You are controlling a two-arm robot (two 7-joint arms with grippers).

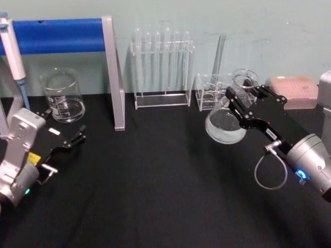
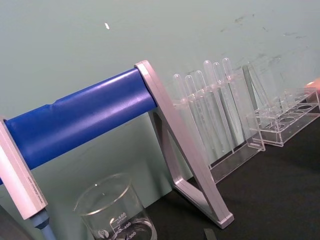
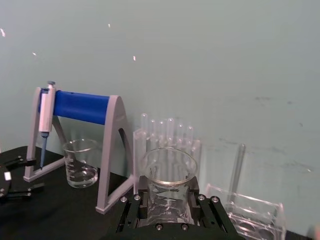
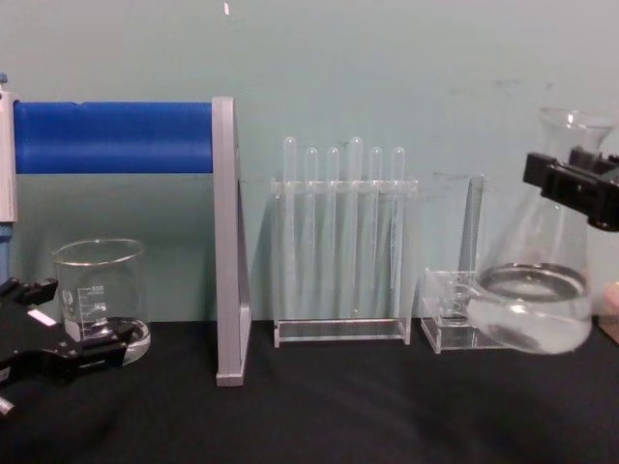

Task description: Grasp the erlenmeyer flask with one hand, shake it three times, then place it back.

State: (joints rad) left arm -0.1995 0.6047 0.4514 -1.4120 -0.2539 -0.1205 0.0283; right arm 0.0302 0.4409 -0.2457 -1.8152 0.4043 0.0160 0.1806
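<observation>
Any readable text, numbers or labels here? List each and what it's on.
"500", "400", "300": graduations on the clear straight-walled glass beaker.
Print on the white pipette body: too small to read.
Print on the clear conical erlenmeyer flask, gripped by the right hand: blurred.
On the parked left arm, yellow sticker: unreadable.

- White graduation numbers are printed on the glass beaker; "500", "400" and "300" can be made out.
- Fine print is seen along the white pipette body, but it cannot be read.
- A faint white mark on the erlenmeyer flask cannot be read.
</observation>
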